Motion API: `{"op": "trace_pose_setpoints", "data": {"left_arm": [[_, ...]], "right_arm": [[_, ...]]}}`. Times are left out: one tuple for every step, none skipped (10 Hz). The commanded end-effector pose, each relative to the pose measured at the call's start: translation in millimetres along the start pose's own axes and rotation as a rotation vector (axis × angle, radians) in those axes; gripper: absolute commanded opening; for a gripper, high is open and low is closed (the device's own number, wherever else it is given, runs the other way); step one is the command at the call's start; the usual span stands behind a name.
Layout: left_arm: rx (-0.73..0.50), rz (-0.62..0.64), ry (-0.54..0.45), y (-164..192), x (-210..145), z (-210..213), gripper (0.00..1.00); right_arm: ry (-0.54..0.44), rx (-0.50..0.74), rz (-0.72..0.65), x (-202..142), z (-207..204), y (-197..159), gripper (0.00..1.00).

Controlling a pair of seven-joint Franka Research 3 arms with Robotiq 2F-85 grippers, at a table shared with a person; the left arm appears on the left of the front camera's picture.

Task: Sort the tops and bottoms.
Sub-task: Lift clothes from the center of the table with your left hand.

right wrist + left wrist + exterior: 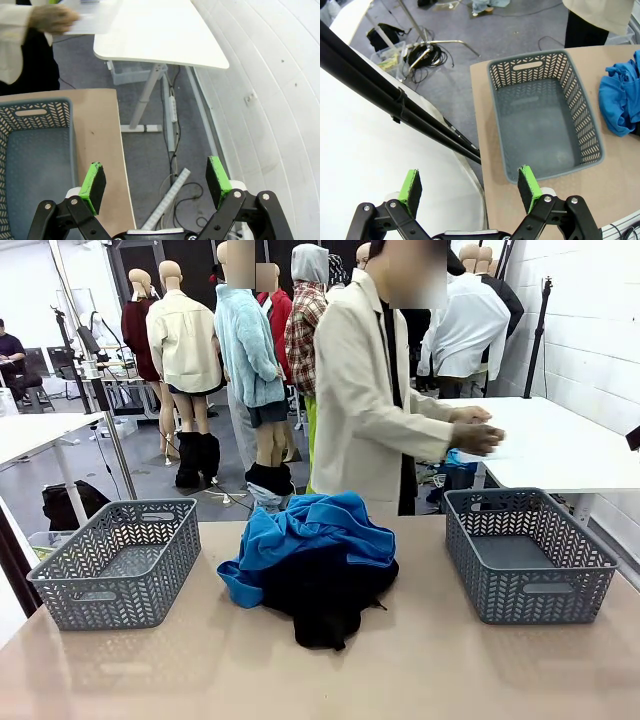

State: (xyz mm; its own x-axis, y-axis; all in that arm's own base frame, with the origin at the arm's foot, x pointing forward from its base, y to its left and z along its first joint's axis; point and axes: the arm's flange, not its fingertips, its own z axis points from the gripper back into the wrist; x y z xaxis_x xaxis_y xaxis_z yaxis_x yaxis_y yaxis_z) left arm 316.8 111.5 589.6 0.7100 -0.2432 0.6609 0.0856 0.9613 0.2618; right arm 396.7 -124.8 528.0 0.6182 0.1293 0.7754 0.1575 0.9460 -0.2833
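Black garment (325,605) sits nearest, under a blue garment (300,532), heaped on the tabletop (430,670) between the left basket (120,565) and right basket (527,558) — soft, light, floppy; I'd pinch a raised blue fold. Which piece is top or bottom, the tangle hides. Left claw (468,176) and right claw (155,169) both gape, empty.

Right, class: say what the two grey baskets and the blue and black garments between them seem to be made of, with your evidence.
Left basket and right basket: probably moulded plastic, matte grey; stiff walls with herringbone cut-outs. Blue garment: soft cloth; it folds and bunches. Black garment: soft matte cloth; weave too dark to tell.
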Motion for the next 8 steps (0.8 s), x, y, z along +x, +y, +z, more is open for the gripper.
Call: {"op": "trace_pose_setpoints", "data": {"left_arm": [[0.009, -0.009, -0.001, 1.8, 0.0, -2.0, 1.0], [0.009, -0.009, -0.001, 1.8, 0.0, -2.0, 1.0], [0.009, -0.009, -0.001, 1.8, 0.0, -2.0, 1.0], [0.009, -0.009, -0.001, 1.8, 0.0, -2.0, 1.0], [0.009, -0.009, -0.001, 1.8, 0.0, -2.0, 1.0], [0.009, -0.009, -0.001, 1.8, 0.0, -2.0, 1.0], [0.009, -0.009, -0.001, 1.8, 0.0, -2.0, 1.0], [0.009, -0.009, -0.001, 1.8, 0.0, -2.0, 1.0]], "right_arm": [[0.0, -0.001, 0.017, 0.3, 0.2, 1.0, 1.0], [0.0, -0.001, 0.017, 0.3, 0.2, 1.0, 1.0], [0.0, -0.001, 0.017, 0.3, 0.2, 1.0, 1.0], [0.0, -0.001, 0.017, 0.3, 0.2, 1.0, 1.0], [0.0, -0.001, 0.017, 0.3, 0.2, 1.0, 1.0], [0.0, -0.001, 0.017, 0.3, 0.2, 1.0, 1.0], [0.0, -0.001, 0.017, 0.3, 0.2, 1.0, 1.0], [0.0, -0.001, 0.017, 0.3, 0.2, 1.0, 1.0]]}}
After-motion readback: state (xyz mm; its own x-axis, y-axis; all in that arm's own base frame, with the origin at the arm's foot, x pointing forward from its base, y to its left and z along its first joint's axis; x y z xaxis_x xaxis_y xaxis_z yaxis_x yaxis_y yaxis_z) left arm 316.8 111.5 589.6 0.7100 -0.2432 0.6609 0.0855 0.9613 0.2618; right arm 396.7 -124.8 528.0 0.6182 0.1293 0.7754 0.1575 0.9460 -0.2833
